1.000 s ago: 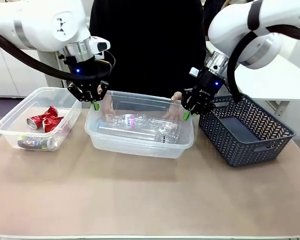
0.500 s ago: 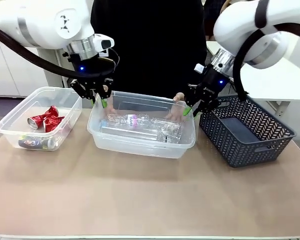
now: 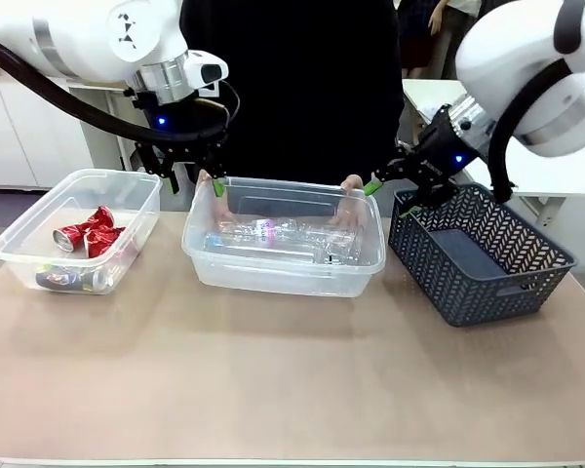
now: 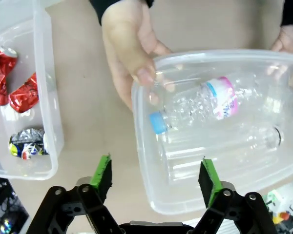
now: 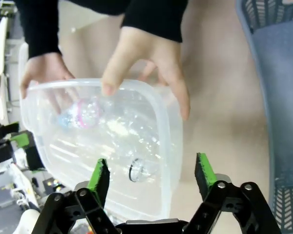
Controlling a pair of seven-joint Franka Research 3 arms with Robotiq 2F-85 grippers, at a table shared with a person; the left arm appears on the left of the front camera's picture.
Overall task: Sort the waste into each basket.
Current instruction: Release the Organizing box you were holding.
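Note:
Two clear baskets stand on the table. The middle basket (image 3: pixel 283 278) holds clear plastic bottles (image 3: pixel 273 239), one with a blue cap and pink label (image 4: pixel 200 105). The left basket (image 3: pixel 15 263) holds crushed red cans (image 3: pixel 93 234) and a silver can (image 3: pixel 68 280). My left gripper (image 3: pixel 193 183) hangs open just above the middle basket's left end (image 4: pixel 141 146), holding nothing. My right gripper (image 3: pixel 389 198) is open over its right end (image 5: pixel 171 126). A person's hands (image 3: pixel 212 190) (image 3: pixel 351 190) grip the far rim.
A dark lattice basket (image 3: pixel 478 258) sits at the right, close beside my right gripper and the middle basket. The person stands at the far edge of the table. The near half of the table is bare brown surface.
Both grippers were shut on the middle basket's end rims; they have opened, let go and risen. The basket has shifted slightly right and away, with the person's hands on it.

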